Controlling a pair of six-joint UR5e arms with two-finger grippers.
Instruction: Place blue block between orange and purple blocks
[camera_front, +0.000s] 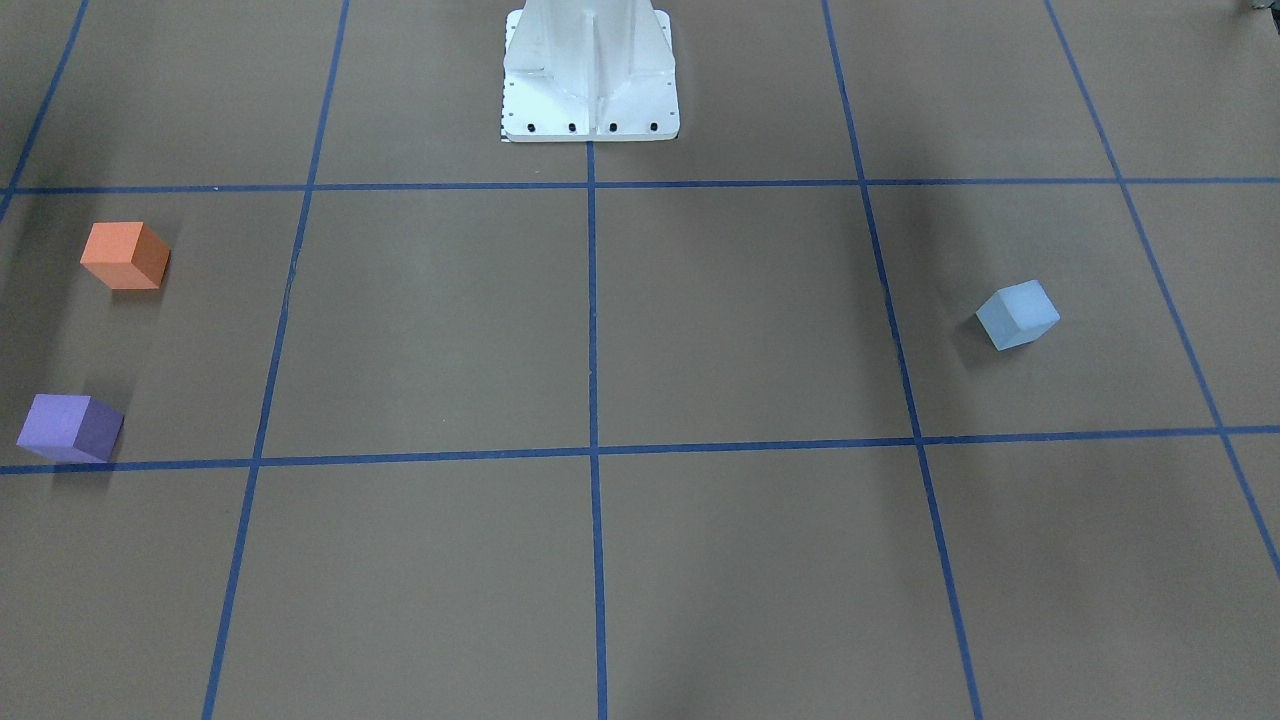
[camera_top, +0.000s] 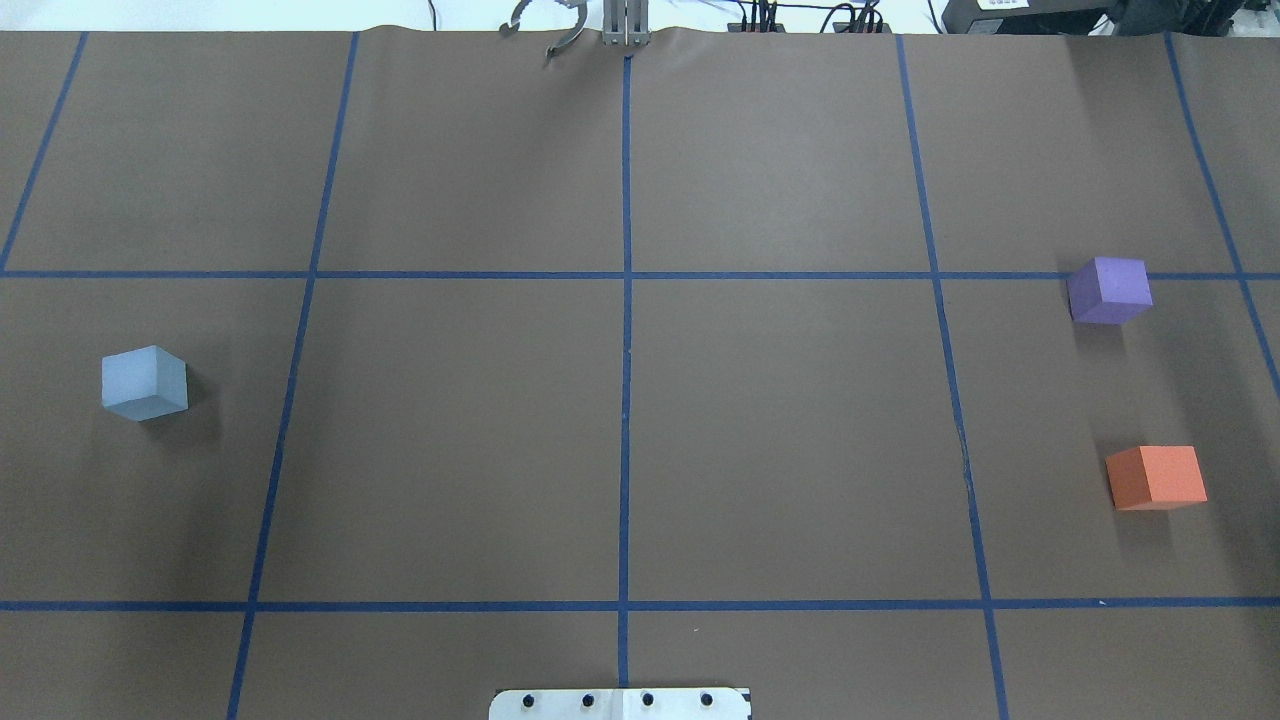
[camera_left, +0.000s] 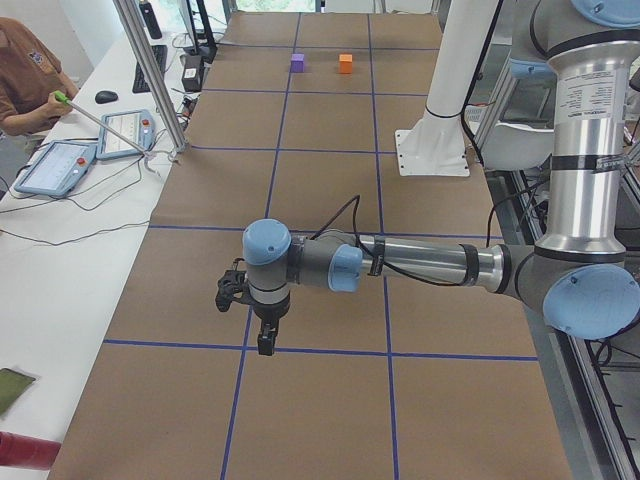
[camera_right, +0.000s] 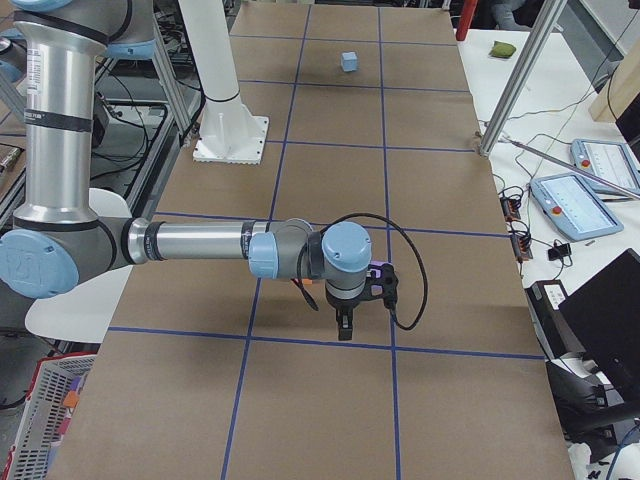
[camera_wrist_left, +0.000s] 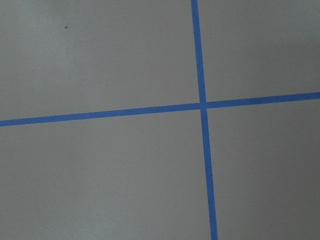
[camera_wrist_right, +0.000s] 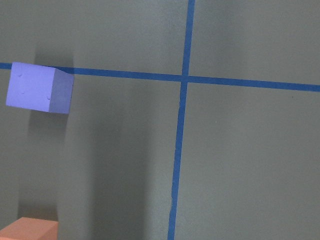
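Left pincer (camera_left: 264, 345) over matte brown paper (camera_top: 450, 450); blue block (camera_top: 145, 383) a soft-edged cube

Three blocks on the brown table (camera_top: 450, 450): one blue block (camera_top: 145, 383), one orange block (camera_top: 1156, 477), one purple block (camera_top: 1109, 290). Two robot arms (camera_left: 430, 262), one gripper apiece: left gripper (camera_left: 265, 345) in the left-end view, right gripper (camera_right: 345, 330) in the right-end view. One white pedestal (camera_front: 590, 80). Two control tablets (camera_left: 55, 167) on the side bench, one operator (camera_left: 25, 80) next to them. Seven lines of blue tape (camera_top: 625, 400) in the overhead view: five running away from the robot, two crossing them.
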